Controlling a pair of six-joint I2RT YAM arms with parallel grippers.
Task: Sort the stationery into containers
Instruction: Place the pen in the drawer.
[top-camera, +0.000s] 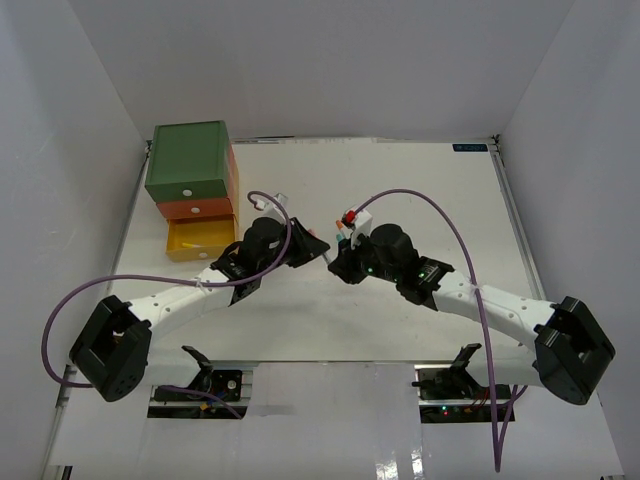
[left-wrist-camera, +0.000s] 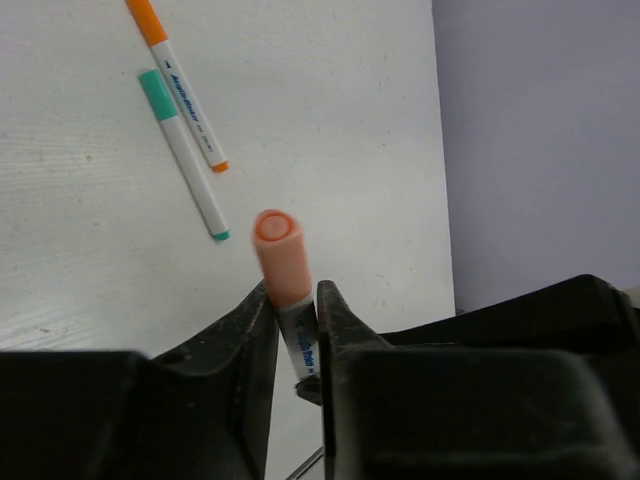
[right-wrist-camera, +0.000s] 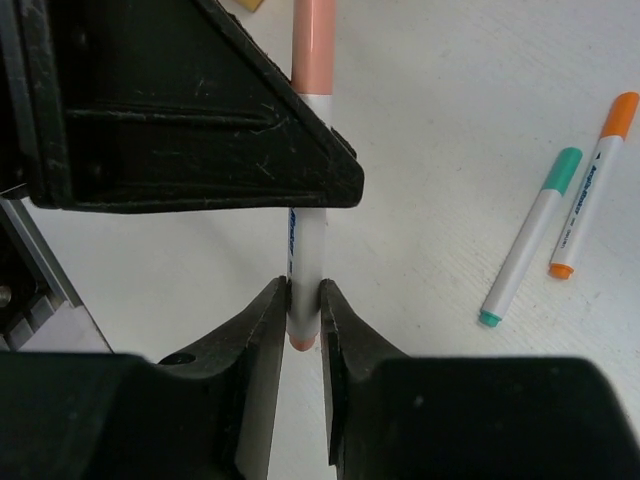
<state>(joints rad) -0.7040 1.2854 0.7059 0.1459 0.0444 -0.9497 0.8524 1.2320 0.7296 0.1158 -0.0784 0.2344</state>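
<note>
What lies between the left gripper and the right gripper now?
A peach-capped marker spans the gap. The right wrist view shows the right gripper shut on its tip end; the left wrist view shows the left gripper shut just below its cap.

One high rear camera overlooked the white tabletop (top-camera: 400, 180); two close wrist cameras shared the peach-capped white marker (left-wrist-camera: 281, 258).

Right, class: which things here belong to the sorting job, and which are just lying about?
Belongs to the job:
peach marker, gripped by both the left hand and the right hand
green-capped marker
orange-capped marker
stacked drawers, yellow one pulled open

Just lying about:
purple cables
blue label at the table's far edge
</note>
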